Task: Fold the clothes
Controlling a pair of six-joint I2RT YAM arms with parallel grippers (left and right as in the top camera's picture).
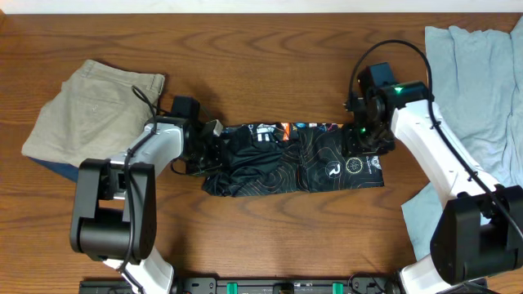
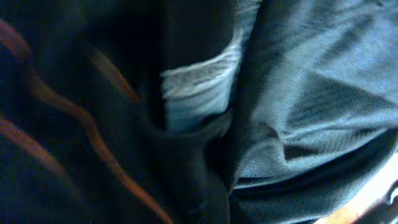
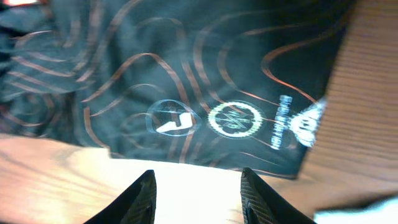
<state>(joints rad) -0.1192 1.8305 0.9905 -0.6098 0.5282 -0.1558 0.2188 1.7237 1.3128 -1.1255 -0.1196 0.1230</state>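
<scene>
Rumpled black jersey [image 1: 294, 163], oblong, thin orange contours.

Smooth black cloth jersey [image 1: 294, 163], matt khaki cloth shorts [image 1: 90, 102], lightly glossy grained wooden table [image 1: 270, 49]

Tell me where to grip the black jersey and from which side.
Probably the flat right end of the jersey, approached from the right with the fingers low over the table. It lies as a long band; that end is smooth with a straight edge, while the left end is bunched.
</scene>
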